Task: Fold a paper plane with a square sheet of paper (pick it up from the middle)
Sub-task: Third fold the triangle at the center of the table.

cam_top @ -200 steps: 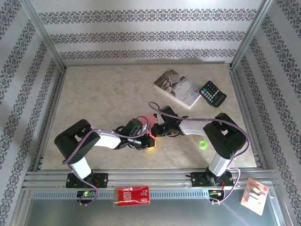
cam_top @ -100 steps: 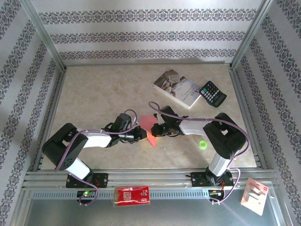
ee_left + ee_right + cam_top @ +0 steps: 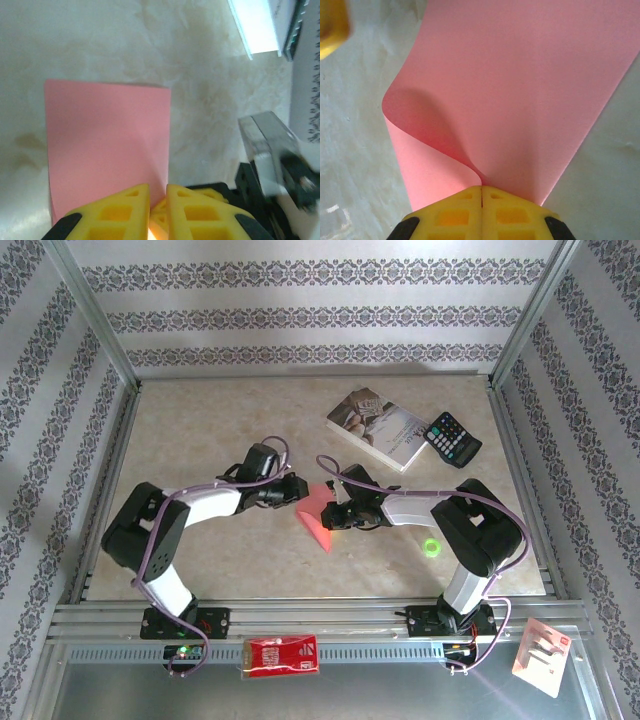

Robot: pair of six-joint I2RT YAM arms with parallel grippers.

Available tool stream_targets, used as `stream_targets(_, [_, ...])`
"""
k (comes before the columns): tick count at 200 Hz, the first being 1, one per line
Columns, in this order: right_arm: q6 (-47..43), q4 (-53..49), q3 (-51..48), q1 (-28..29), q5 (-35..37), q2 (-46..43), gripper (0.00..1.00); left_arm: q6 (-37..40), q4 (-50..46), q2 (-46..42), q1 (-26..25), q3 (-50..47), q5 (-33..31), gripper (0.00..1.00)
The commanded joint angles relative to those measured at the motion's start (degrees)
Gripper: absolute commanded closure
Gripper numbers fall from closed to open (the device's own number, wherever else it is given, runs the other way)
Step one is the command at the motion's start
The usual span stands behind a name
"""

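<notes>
The square sheet of paper [image 3: 316, 517] is found in the middle of the desk [image 3: 200, 430], between the two arms. One side of it is lifted and bent into a soft curl. One edge is pinched by the right end effector [image 3: 481, 189], whose yellow jaws are pressed tight together on it. The left end effector [image 3: 157, 191] is set at the other side of the sheet. Its jaws are almost together, with just a thin slit between them. The paper is not caught in that slit, because the yellow fingers are lifted clear of the sheet.

Several things could go wrong from here. The paper is thin, so it could be torn if it is pulled by both arms at once. A crease could be made in the wrong place if the curl is pressed flat before the edges are lined up, and a crooked plane would be got. The sheet could also be lost from the right jaws, since only a small bit of edge is held. Since nothing is held on the left, the sheet could be pushed along the desk instead of folded. The paperback book [image 3: 380, 426] and the calculator [image 3: 452, 438] are well apart from the paper, so no bump is expected there.
</notes>
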Motion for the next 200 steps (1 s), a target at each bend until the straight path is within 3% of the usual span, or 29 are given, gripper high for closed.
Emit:
stream_targets(1, [-1.3,-4.3,-0.8,-0.1,1.7,2.0,0.99,5.4,-7.6,4.5,0.6,4.0,0.0,0.84])
stream_targets(54, [-1.7,-5.0,0.4,-0.1,0.9,1.5,0.99,7.7,-11.1,11.8,0.5,9.2,2.3,0.85])
stream_targets(200, [-4.1,-8.3,4.2,-0.1,0.5,0.5,0.98,10.6,-12.8,14.8,0.6,8.4,1.5,0.86])
